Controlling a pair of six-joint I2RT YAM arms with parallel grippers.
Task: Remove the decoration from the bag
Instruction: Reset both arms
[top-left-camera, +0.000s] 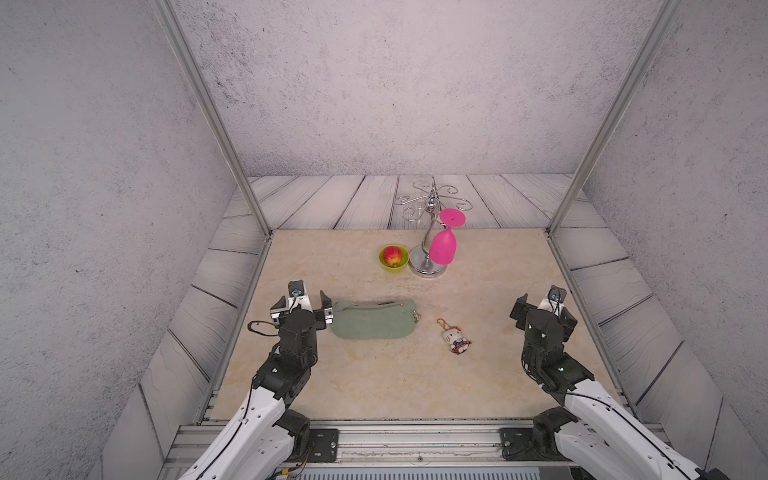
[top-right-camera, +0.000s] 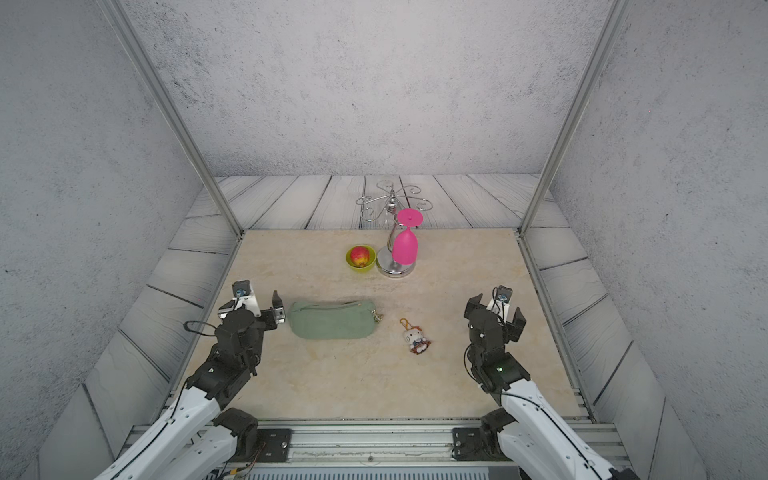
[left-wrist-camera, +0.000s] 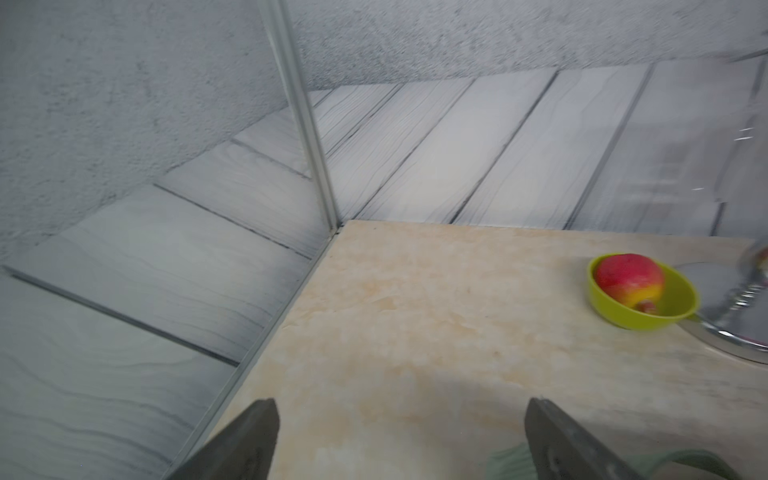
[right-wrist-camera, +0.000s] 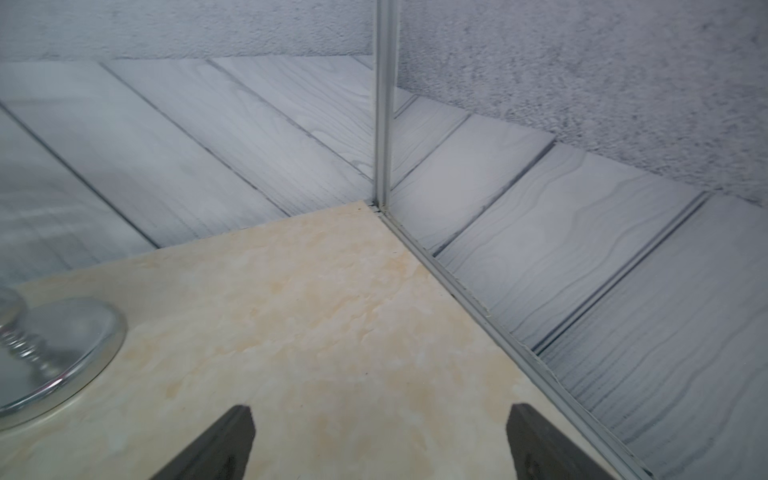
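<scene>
Cat keychain (top-left-camera: 455, 340) lies apart, right of the green pouch (top-left-camera: 372, 320); left gripper (top-left-camera: 303, 307) and right gripper (top-left-camera: 542, 313) jaws wide open, empty.

Even, soft light throughout; wrist views blurred at their edges.

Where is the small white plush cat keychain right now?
In both top views the small white plush cat keychain lies on the beige marbled tabletop, apart from the sage-green fabric pouch, on its right.
</scene>
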